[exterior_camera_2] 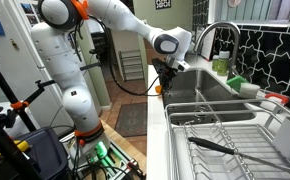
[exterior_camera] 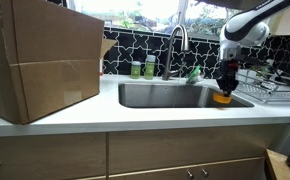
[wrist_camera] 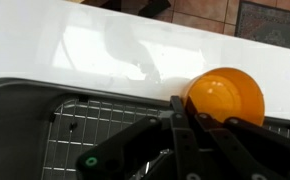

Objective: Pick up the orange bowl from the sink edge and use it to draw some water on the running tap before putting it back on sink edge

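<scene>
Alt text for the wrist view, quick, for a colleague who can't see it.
The orange bowl is held just above the white sink edge, with the gripper closed on its rim. A wire grid fills the lower left.

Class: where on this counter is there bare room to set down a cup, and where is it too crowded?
Free: the white strip between the basin and the counter's front edge; the narrow gap between cardboard box and basin. Crowded: behind the basin, green bottles and tap; the dish rack end, with the orange bowl.

The arm (exterior_camera_2: 125, 22) reaches down, gripper (wrist_camera: 186, 114) jaws close together.
</scene>
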You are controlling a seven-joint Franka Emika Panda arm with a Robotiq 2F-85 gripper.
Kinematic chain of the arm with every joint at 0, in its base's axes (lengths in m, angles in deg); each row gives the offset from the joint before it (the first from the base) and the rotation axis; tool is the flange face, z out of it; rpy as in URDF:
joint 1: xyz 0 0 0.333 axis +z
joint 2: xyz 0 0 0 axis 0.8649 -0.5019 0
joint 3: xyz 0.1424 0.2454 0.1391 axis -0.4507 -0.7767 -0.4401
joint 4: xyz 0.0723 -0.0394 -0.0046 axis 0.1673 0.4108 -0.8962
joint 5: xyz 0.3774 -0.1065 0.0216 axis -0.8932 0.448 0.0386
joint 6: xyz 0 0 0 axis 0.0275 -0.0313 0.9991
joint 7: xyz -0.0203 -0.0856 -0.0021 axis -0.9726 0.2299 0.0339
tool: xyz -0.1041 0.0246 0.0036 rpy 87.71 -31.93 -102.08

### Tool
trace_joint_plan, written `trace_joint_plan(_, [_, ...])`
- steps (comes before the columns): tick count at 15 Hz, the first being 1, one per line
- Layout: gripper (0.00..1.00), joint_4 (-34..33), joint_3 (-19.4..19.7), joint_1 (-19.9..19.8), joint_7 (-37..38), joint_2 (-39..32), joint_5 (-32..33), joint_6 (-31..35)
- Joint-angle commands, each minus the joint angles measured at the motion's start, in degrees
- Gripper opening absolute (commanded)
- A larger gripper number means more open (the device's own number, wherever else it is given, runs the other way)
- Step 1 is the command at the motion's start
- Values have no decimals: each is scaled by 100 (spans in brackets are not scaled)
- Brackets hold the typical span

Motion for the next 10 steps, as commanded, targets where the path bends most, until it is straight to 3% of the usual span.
trace_joint_plan(1, [1, 733, 2, 5, 97, 577, 235, 200])
trace_joint_plan(5, [1, 1327, 30, -61, -28, 1199, 362, 593])
trace_joint_plan(10, [1, 1594, 22, -25, -133, 1353, 305, 830])
